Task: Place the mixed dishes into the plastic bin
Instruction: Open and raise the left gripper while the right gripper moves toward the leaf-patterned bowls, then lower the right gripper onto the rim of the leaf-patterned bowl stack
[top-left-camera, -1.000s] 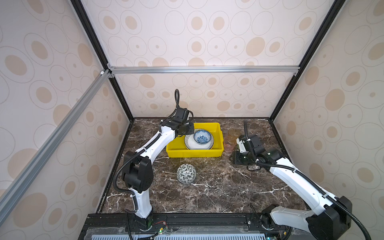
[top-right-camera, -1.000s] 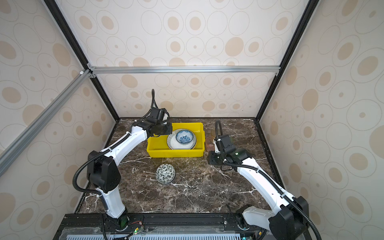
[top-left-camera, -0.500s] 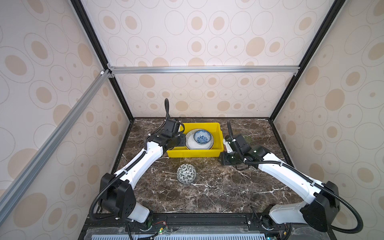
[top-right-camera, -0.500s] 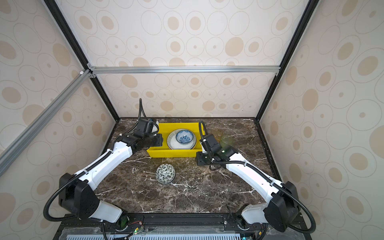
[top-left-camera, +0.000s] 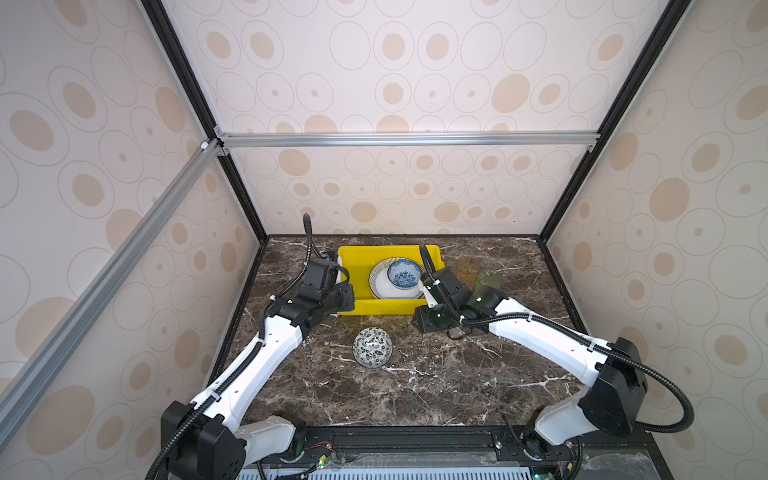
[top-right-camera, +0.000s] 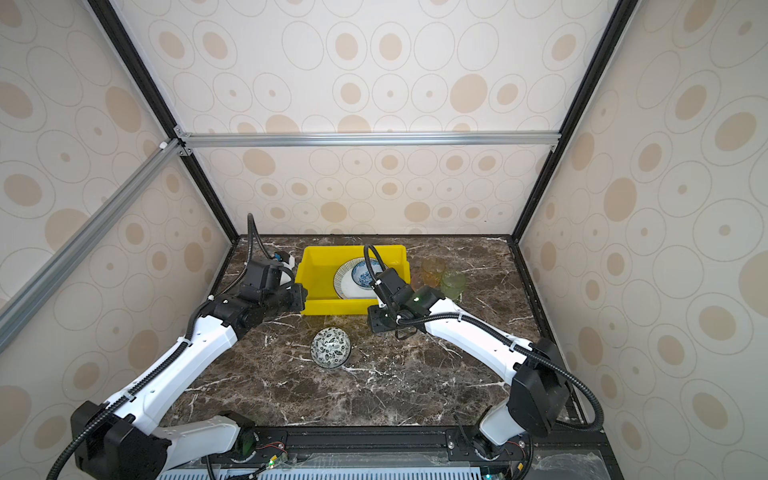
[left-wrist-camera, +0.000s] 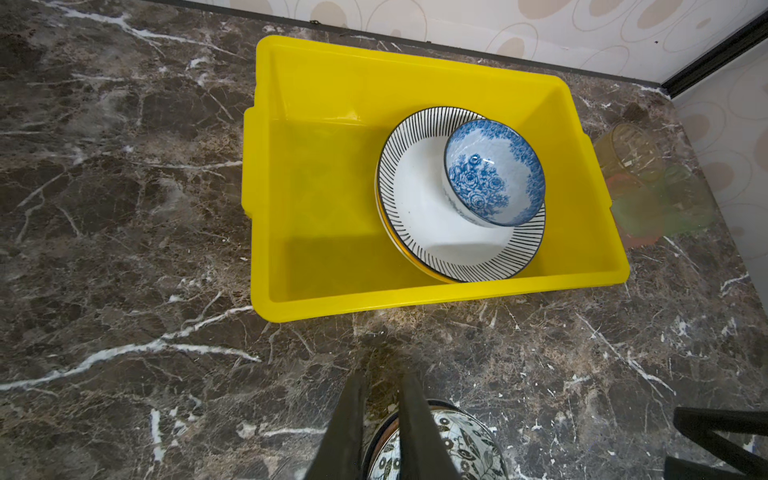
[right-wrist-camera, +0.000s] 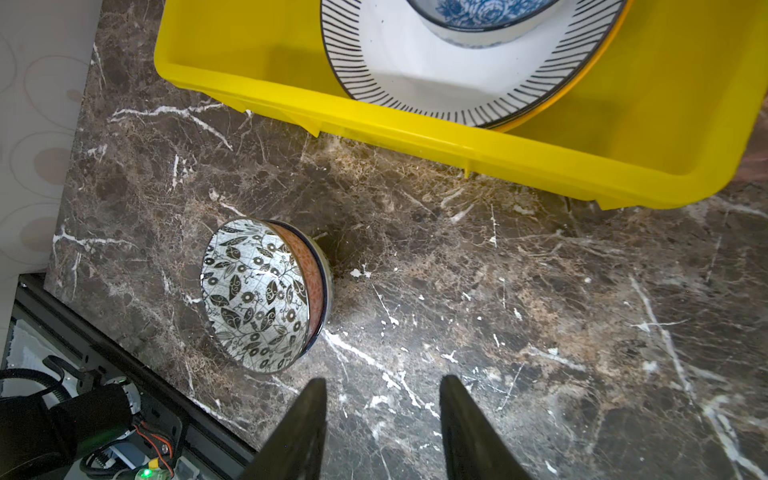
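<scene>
The left claw (left-wrist-camera: 382, 428) hangs with its jaws only slightly apart and empty, high above the desk to the left of the small black-and-white leaf-patterned ceramic bowl (left-wrist-camera: 457, 449). The right claw (right-wrist-camera: 382, 415), half open and also empty, hovers over bare dark marble desk (top-left-camera: 415, 395) just right of that bowl. Beyond stands the bright yellow rectangular plastic bin (left-wrist-camera: 415, 301), holding a stripe-rimmed white plate (left-wrist-camera: 415, 208) with a blue-floral bowl (left-wrist-camera: 494, 178) on it. Tinted clear cups, amber (left-wrist-camera: 627, 153) and green (left-wrist-camera: 681, 199), wait right of the bin. The patterned bowl looks next: bring the right claw over, pinch its rim, and lift it over the near wall into the free left half.
</scene>
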